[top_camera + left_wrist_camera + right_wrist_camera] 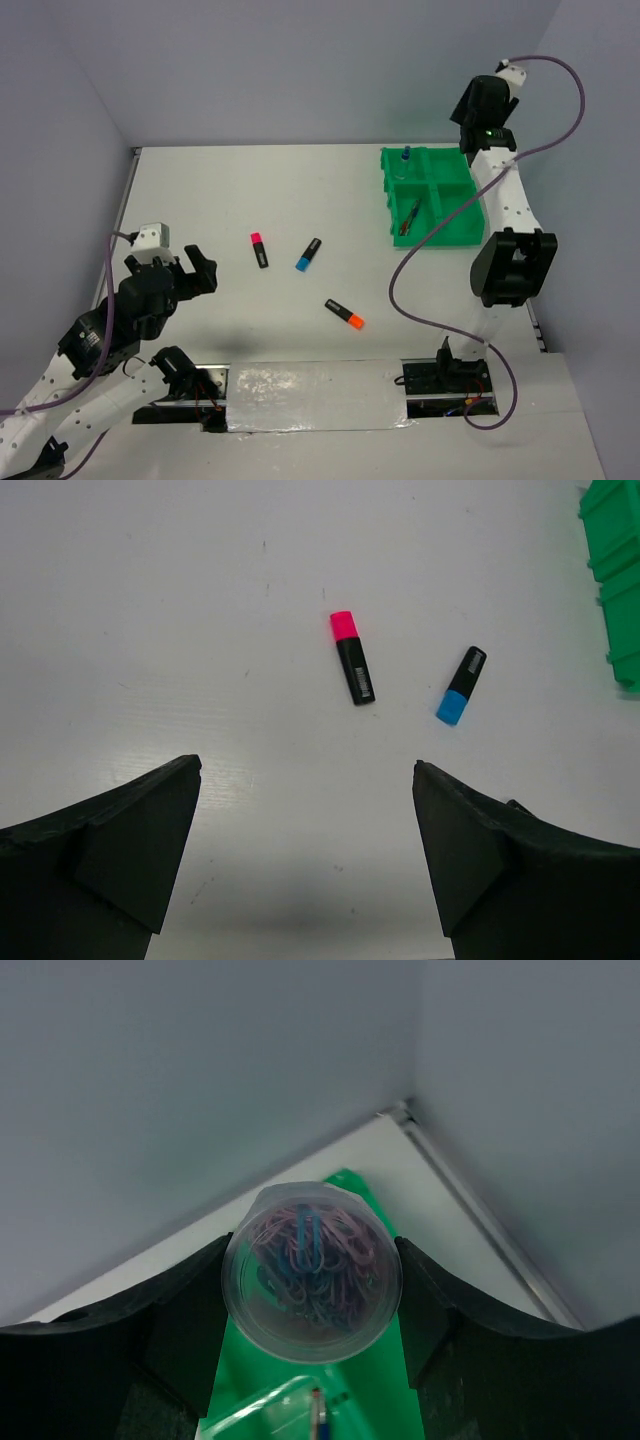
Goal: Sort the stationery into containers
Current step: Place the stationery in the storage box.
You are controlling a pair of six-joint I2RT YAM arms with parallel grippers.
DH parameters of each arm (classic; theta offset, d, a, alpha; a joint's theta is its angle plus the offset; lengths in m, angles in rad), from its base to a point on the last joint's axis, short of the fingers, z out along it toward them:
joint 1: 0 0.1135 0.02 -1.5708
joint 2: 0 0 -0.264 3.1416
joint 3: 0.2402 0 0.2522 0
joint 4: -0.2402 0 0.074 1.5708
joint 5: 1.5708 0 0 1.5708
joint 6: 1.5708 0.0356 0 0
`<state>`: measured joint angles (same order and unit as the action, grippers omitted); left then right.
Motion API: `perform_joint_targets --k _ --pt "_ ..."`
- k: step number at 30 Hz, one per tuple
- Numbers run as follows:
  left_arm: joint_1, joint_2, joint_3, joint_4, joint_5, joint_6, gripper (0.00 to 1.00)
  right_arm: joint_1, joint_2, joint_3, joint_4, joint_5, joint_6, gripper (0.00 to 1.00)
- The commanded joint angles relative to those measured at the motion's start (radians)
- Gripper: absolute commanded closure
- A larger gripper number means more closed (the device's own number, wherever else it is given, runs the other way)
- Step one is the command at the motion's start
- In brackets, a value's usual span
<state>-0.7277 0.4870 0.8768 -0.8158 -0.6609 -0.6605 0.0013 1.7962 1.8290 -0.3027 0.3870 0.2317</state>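
The round clear tub (312, 1270) of coloured paper clips sits between the fingers of my right gripper (312, 1256), which is shut on it above the far side of the green four-compartment tray (452, 232), also in the right wrist view (372, 1380). In the top view the right gripper (484, 108) hides the tub. A blue-capped clear bottle (405, 160) stands in the tray's back-left compartment, and thin pens (410, 215) lie in the front-left. The pink (260, 249), blue (308, 255) and orange (344, 313) highlighters lie on the table. My left gripper (200, 270) is open and empty, short of the pink (351, 657) and blue (461, 685) highlighters.
The white table (250, 190) has a raised edge and grey walls at left, back and right. A purple cable (415, 260) loops over the tray's near right part. A foil strip (310, 395) lies between the arm bases. The tray's edge shows in the left wrist view (615, 580).
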Motion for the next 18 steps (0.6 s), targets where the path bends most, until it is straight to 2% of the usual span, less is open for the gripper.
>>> perform_joint_targets --k 1,9,15,17,18 --pt "0.002 0.007 -0.002 0.049 0.024 0.032 0.01 0.006 0.043 -0.079 0.01 0.019 0.049 1.0" --pt "0.001 0.001 -0.01 0.076 0.067 0.056 0.01 -0.061 0.204 -0.01 0.079 -0.011 0.012 1.0" --pt "0.001 -0.002 -0.015 0.092 0.095 0.073 0.01 -0.075 0.379 0.13 -0.001 -0.019 -0.003 1.0" --pt "0.001 0.001 -0.018 0.095 0.103 0.078 0.01 -0.086 0.419 0.167 -0.027 -0.033 -0.005 0.98" --pt "0.001 0.001 -0.018 0.096 0.107 0.081 0.01 -0.089 0.446 0.17 -0.029 -0.04 -0.002 0.93"
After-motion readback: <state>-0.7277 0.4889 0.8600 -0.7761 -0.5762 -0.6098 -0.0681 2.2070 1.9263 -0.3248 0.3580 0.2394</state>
